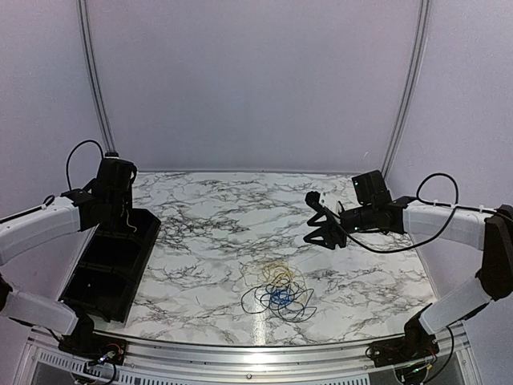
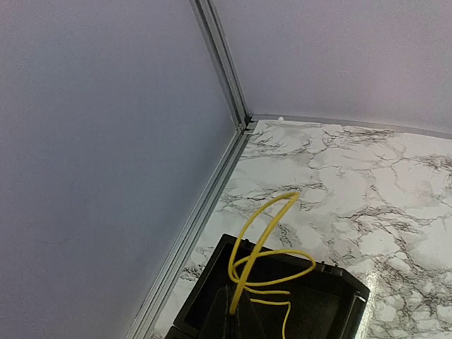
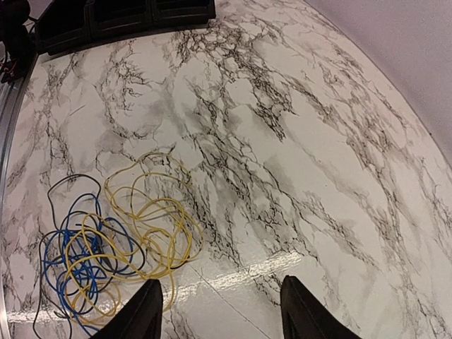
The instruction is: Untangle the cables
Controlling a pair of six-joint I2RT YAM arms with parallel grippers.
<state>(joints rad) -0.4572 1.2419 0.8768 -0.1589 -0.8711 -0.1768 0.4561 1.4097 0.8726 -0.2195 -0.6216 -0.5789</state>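
1. Found the left claw (image 1: 120, 210) clenched tight on a yellow cable (image 2: 265, 240), directly above the far end of the black bin (image 1: 104, 273).
2. Saw that cable rise from the pinch in loose loops, its free end dangling over the bin's inside. Could not tell the fingers apart from the dark bin in the left wrist view.
3. Found the right claw (image 1: 311, 218) released, jaws spread wide, gripping nothing and touching nothing. Placed it well to the right of the bin, raised off the marble table (image 1: 216, 208).
4. Located the cable tangle (image 1: 276, 293) flat on the table, to the right of the bin's near half and apart from it. Placed it on the bin side of the right claw and lower than that claw.
5. Made out a blue strand (image 3: 60, 261) knotted through yellow strands (image 3: 148, 212) in the tangle. Traced a thin black strand (image 3: 63, 180) skirting the edge that faced the bin.
6. Saw the yellow loops spill wider than the blue ones.
7. Noted the bin's dividing walls just beneath the held cable, the nearest things to it.
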